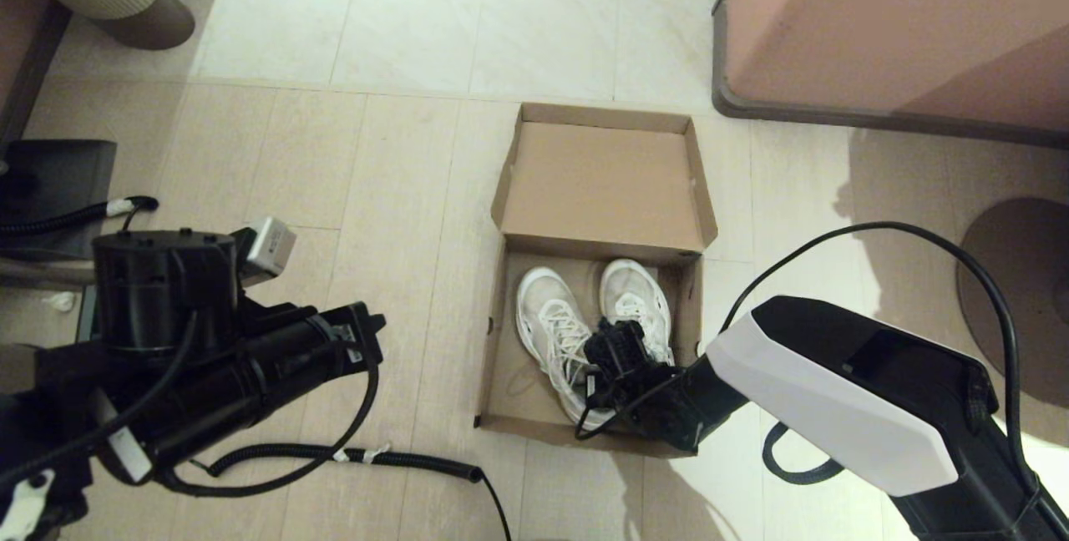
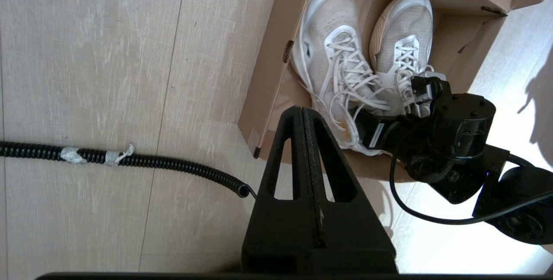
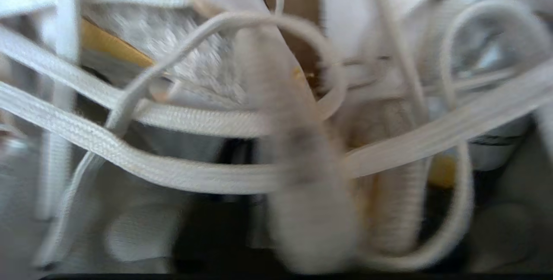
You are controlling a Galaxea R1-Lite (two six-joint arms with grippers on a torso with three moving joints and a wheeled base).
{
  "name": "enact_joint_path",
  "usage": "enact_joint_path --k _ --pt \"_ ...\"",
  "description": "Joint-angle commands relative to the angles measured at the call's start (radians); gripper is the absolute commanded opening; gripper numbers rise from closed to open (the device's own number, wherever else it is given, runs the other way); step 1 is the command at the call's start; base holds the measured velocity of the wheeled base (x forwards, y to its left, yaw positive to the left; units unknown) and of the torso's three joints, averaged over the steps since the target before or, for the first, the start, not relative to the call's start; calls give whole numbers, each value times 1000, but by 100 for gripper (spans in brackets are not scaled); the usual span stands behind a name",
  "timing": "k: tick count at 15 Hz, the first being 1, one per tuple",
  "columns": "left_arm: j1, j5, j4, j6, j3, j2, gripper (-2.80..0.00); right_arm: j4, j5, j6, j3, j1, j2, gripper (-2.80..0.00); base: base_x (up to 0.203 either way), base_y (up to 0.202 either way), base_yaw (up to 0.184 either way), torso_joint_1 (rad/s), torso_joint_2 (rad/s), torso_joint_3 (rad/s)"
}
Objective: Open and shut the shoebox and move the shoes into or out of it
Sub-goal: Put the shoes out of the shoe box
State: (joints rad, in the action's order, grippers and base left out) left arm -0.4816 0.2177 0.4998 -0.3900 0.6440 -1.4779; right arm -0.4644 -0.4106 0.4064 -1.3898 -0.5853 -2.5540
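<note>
The brown cardboard shoebox stands open on the floor, its flap lid folded back away from me. Both white lace-up shoes lie inside side by side, one on the left and one on the right. My right gripper reaches down into the box at the near ends of the shoes, among the white laces. In the left wrist view it sits against the shoes. My left gripper is shut and empty, held above the floor left of the box.
A large pinkish-brown cabinet stands at the far right. A coiled black cable lies on the floor near the box's near left corner. A dark round base is at the right, and a black object at the left.
</note>
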Motion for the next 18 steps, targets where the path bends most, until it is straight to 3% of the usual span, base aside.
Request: enact_joint_path --k 1,5,12,18 --pt "3 2 3 -3 0 -1 -280 -3 1 2 4 -4 9 -280 0 0 0 0 0 0" --pt "10 2 4 -4 -1 7 -280 87 26 22 42 -13 123 -280 0 0 0 0 0 0" --pt "34 -3 5 -10 -11 26 -280 351 240 167 93 -28 411 -280 0 0 0 0 0 0" --pt "35 -6 5 -12 -14 19 -280 448 299 174 125 -28 558 -280 0 0 0 0 0 0"
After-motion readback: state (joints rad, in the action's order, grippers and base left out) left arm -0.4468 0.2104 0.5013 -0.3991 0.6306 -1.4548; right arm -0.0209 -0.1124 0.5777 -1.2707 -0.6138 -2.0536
